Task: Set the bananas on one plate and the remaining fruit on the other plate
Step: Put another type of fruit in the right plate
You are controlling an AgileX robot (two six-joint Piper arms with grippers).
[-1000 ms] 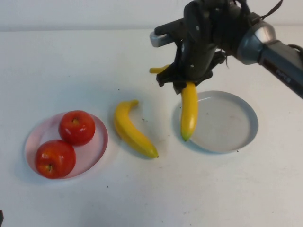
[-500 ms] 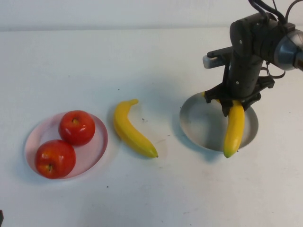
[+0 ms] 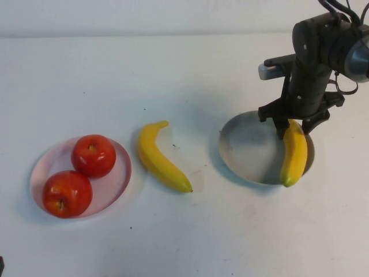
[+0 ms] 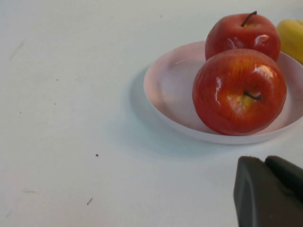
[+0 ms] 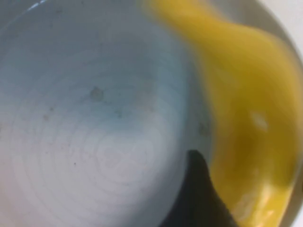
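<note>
You are looking down at a white table [image 3: 190, 231]. On the left sits the pale pink plate [image 3: 118, 176], and both red apples rest in it: one apple [image 3: 93, 155] toward the far side, the other apple [image 3: 67, 193] toward the near side, the two touching. In the left wrist view the same pink plate shows beside a dark part of the left gripper [image 4: 267, 194]; you cannot tell from it whether the fingers are spread or pressed together. That gripper sits low near the pink plate, at the near left of the table.

Between the two plates, one banana [image 3: 160, 158] lies flat on the bare table, curved, its stem end pointing far and its tip pointing near and to the right. It touches neither plate.

On the right is the grey-blue plate [image 3: 245, 150]. Your right gripper [image 3: 293, 126] hangs directly over the plate's far right part, its black wrist pointing straight down. Its fingers are opening around the stem end of the second banana [image 3: 294, 157]. That banana reaches toward you along the plate's right side, its tip over the near rim. Whether it rests on the plate cannot be told. The right wrist view shows the blurred yellow banana against the speckled grey plate floor, with one dark finger [image 5: 199, 198] beside it.
</note>
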